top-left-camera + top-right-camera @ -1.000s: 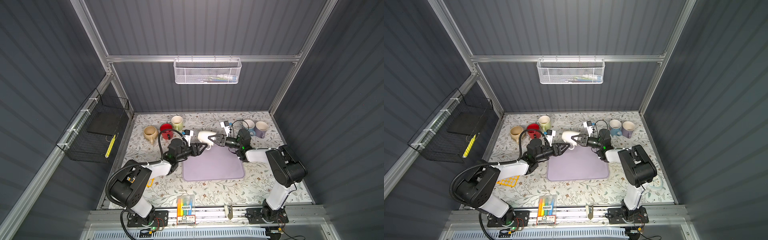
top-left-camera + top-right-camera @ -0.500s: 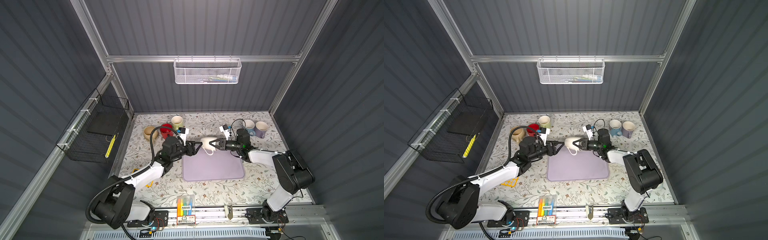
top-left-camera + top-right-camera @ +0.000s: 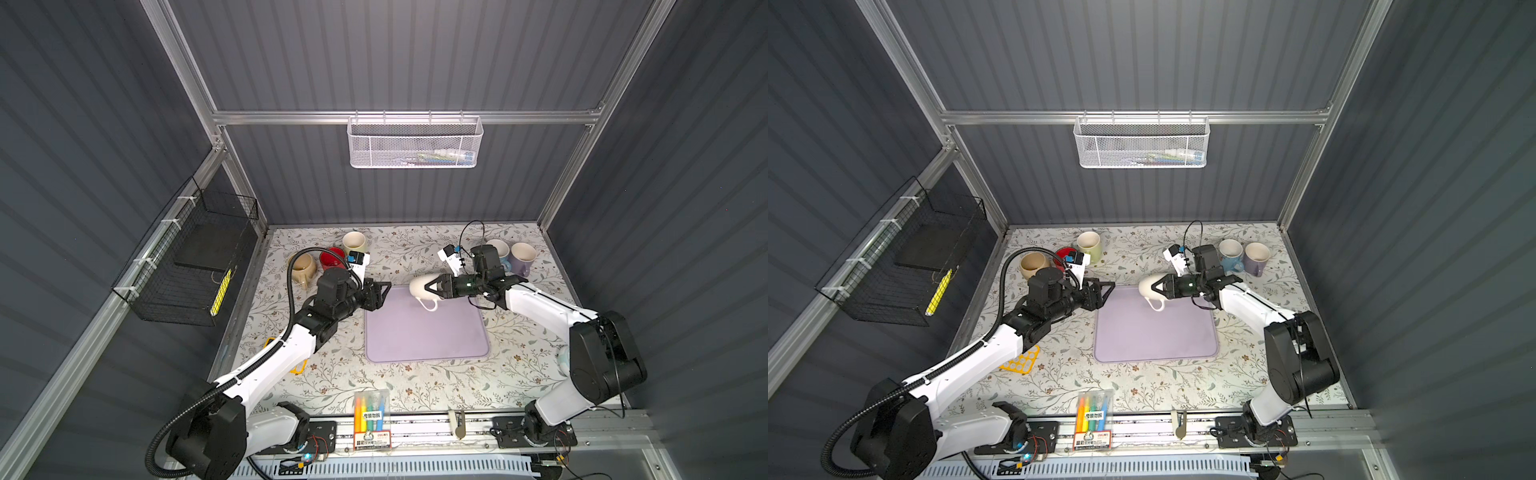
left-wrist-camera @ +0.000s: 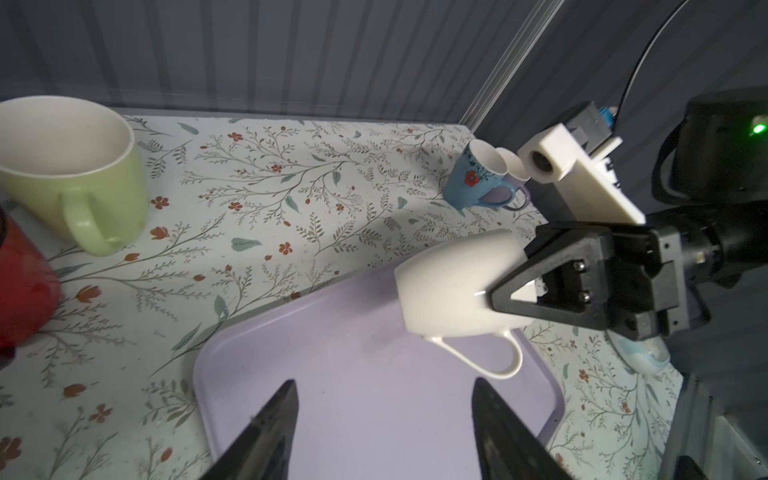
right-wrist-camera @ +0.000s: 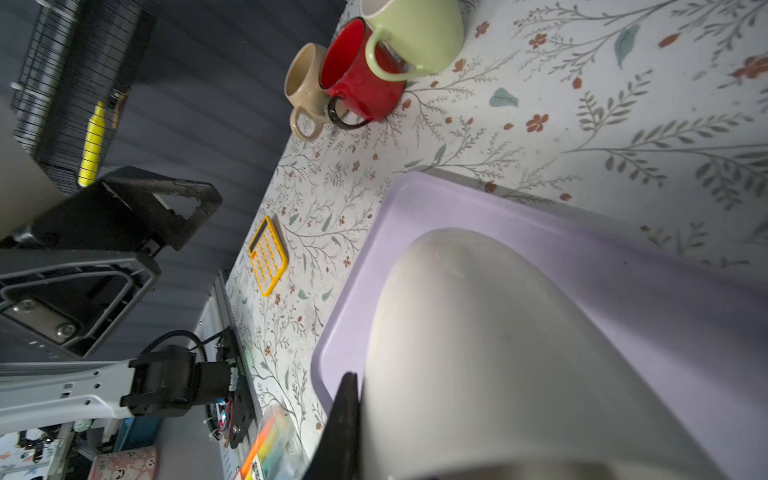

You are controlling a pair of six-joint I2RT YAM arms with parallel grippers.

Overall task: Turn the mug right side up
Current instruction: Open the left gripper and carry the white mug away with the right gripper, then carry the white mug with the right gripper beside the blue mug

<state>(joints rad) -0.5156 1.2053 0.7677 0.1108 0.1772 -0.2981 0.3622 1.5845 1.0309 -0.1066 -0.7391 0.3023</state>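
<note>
Left wrist view is showing the right end effector (image 4: 498,297) pinching the rim of the glossy white ceramic mug (image 4: 453,286), probably slick and breakable, while the left end effector (image 4: 384,386) is hovering open, empty.

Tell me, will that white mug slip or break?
Probably slippery: the glossy white ceramic-looking mug gleams, and the right gripper pinches only its rim. Held tipped over the purple tray, it would likely chip if dropped.

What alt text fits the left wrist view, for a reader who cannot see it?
The right gripper clamps the rim of a white mug, holding it on its side over a lilac mat, handle hanging down. The left gripper is open and empty in the foreground; a green mug, red mug and blue mug stand upright behind.
</note>
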